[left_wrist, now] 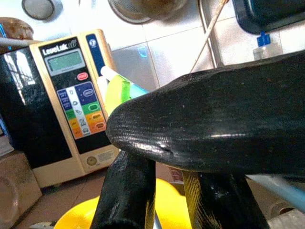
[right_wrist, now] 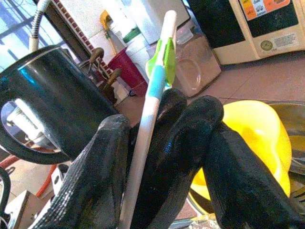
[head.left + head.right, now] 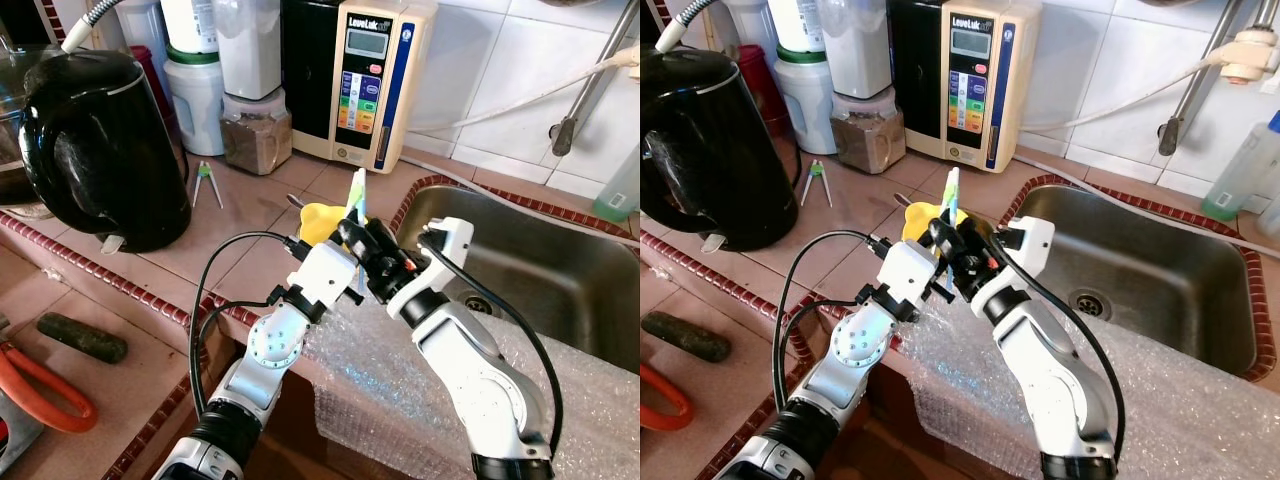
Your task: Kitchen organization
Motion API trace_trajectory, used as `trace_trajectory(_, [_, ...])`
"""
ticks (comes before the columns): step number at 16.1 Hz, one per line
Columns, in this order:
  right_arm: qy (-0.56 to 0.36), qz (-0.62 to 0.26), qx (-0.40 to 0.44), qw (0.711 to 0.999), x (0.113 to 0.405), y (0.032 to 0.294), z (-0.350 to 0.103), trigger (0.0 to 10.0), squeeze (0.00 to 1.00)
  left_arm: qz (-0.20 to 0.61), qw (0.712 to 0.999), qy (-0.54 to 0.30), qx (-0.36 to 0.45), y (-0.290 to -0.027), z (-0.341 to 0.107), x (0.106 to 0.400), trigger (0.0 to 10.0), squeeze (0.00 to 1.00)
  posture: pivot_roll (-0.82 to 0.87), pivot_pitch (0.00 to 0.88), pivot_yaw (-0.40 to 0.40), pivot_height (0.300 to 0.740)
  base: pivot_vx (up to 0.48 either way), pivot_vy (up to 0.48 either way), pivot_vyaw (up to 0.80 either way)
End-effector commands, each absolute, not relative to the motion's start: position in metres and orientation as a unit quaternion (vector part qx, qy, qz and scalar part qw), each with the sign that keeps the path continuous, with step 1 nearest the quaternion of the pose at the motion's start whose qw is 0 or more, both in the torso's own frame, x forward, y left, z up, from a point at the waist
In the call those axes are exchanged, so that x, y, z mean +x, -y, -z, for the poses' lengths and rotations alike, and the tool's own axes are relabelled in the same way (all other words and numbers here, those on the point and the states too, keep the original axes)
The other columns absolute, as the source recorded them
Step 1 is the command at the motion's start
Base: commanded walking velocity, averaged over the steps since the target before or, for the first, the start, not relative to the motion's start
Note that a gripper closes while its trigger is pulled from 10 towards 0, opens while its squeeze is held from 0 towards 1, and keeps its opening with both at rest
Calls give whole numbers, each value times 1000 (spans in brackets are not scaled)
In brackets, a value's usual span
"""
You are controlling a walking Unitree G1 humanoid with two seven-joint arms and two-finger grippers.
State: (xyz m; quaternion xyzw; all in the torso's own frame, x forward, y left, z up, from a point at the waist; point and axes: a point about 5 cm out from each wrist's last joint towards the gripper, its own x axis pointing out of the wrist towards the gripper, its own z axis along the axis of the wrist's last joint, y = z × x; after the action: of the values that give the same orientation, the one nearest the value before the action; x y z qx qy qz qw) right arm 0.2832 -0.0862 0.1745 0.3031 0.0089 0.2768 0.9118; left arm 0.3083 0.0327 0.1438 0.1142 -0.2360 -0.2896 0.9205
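At the counter's (image 3: 250, 235) left edge I am seeing one black kettle (image 3: 100, 150) standing, with two lidded containers behind it and one jar (image 3: 256, 140) of brown grains along the back edge. Beside the jar one cream and black appliance (image 3: 362, 80) is standing against the wall, reading "LeveLuk" above a row of coloured buttons; the smaller print I cannot read. My left gripper (image 3: 352, 238) and right gripper (image 3: 362, 245) are meeting above the counter's front edge, just beside the sink's (image 3: 560, 270) left rim. Both pairs of jaws are pinching one pair of white training chopsticks with a green and blue joint, held upright between them. One yellow bowl-like thing (image 3: 320, 220) is lying just behind the grippers. Bubble wrap (image 3: 390, 370) is covering the front edge.
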Motion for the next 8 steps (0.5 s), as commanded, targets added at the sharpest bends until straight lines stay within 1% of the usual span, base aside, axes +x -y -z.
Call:
trace_trajectory(1, [-27,-300,288,909,277,78,-171,8039,0,268,929,223,123,-39,-146,317,10000,0,8,0,-21,740,0,0,0])
trace_trajectory(2, [-25,-297,283,912,277,79,-171,10000,0,269,929,224,123,-38,-146,317,10000,0,7,0,-22,740,0,0,0])
trace_trajectory(3, [-27,-297,279,913,276,78,-170,10000,1000,269,929,224,123,-38,-146,317,10000,0,5,0,-21,740,0,0,0])
trace_trajectory(6, [-35,-304,266,914,274,75,-168,10000,1000,271,927,228,122,-36,-147,316,10000,0,6,0,-21,740,0,0,0])
trace_trajectory(7, [-38,-308,266,913,273,75,-167,10000,784,271,927,228,122,-36,-147,316,10000,0,6,0,-22,740,0,0,0])
trace_trajectory(8, [-40,-311,264,912,273,75,-167,10000,0,271,927,228,122,-35,-147,316,10000,0,6,0,-22,740,0,0,0])
